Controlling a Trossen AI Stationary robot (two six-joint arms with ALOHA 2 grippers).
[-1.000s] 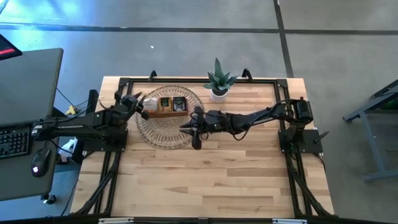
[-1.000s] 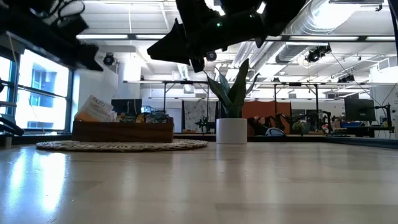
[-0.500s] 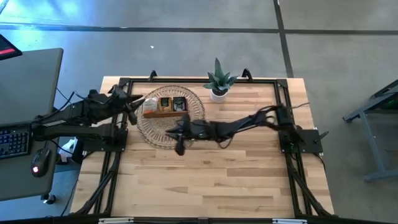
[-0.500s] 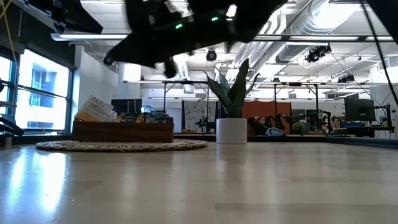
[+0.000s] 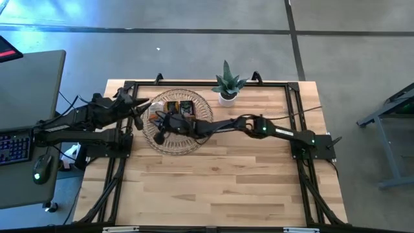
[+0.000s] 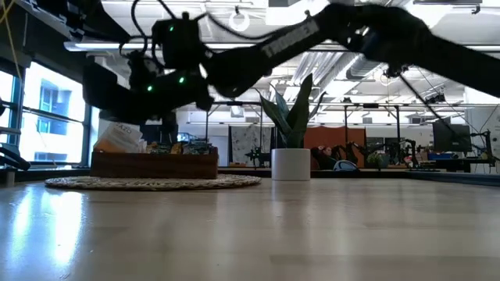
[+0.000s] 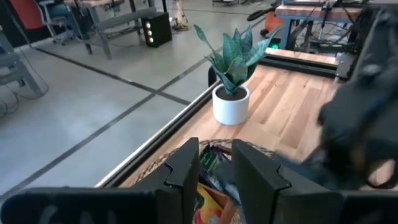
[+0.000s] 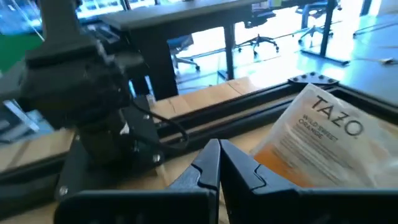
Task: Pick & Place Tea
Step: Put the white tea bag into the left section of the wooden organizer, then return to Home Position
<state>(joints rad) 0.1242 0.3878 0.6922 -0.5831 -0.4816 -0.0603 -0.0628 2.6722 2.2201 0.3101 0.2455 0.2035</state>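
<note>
even, bright overhead lighting on the table (image 5: 226, 175); soft shadows only. ceiling strip lights and a bright window at left glare in the low view. right arm (image 6: 258, 55) motion-blurred there; wrist views soft up close.

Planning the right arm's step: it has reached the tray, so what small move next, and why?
Probably reopen the right gripper: its fingers are shut with nothing between them, and the orange-and-white tea sachet stands just beside them in the wooden tray, so it must open to take it.

Robotics lab — workbenches (image 6: 375, 168), exposed ducts (image 6: 406, 31)
</note>
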